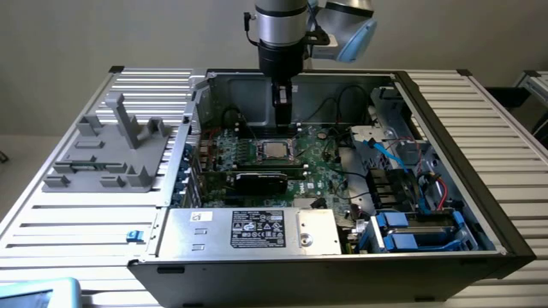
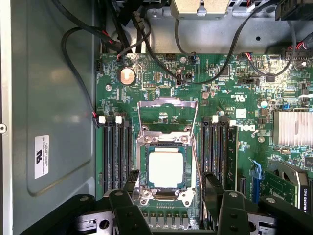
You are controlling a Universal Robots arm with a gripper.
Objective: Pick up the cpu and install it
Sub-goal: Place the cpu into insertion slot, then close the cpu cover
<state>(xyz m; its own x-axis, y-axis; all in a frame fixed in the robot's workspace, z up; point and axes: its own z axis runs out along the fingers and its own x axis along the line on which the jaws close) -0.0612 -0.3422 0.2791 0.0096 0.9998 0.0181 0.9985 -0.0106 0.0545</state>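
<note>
The cpu lies flat in its socket on the green motherboard, with its shiny metal top facing up. In the exterior view the cpu is seen near the middle of the board, inside the open computer case. The metal frame of the socket stands open, folded back from the chip, so the top of the chip is not covered.

The gripper hangs above the board and holds nothing. Its two black fingers are spread wide, and in the wrist view the cpu is between the lines of the two fingers and touches neither. In the exterior view the gripper points straight down, just behind the chip and well above it.

Memory slots run on both sides of the socket. A grey plastic fixture stands on the table at the exterior view's left, outside the case.
</note>
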